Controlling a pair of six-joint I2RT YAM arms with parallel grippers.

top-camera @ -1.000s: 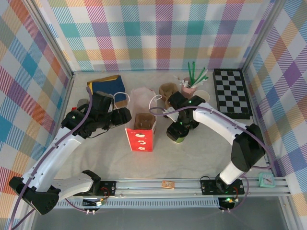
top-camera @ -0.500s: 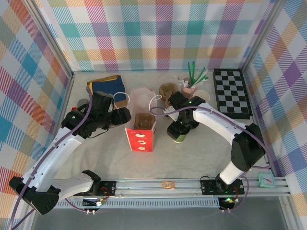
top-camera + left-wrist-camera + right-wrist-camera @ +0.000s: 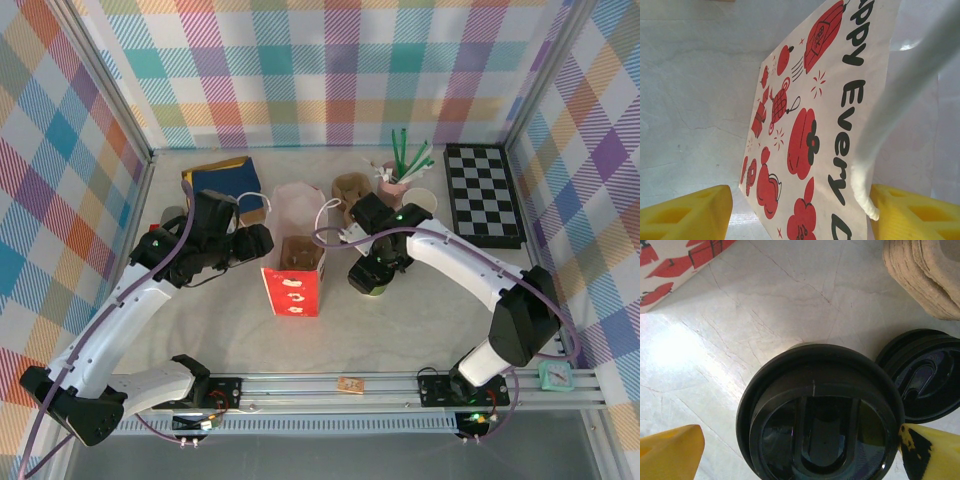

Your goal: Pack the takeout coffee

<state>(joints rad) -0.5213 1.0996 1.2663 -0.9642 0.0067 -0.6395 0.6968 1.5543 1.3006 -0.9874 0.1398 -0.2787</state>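
Right of the paper bag (image 3: 293,285), the right gripper (image 3: 800,440) straddles the takeout coffee (image 3: 820,405), jaws wide apart. Left of the paper bag, the left gripper (image 3: 800,215) faces it, jaws apart.

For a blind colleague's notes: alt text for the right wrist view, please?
A takeout coffee cup with a round black plastic lid sits close below the camera, between wide-open yellow jaws. A loose black lid lies beside it on the pale marbled table, a brown moulded-pulp stack top right, a red-printed white bag's corner top left.
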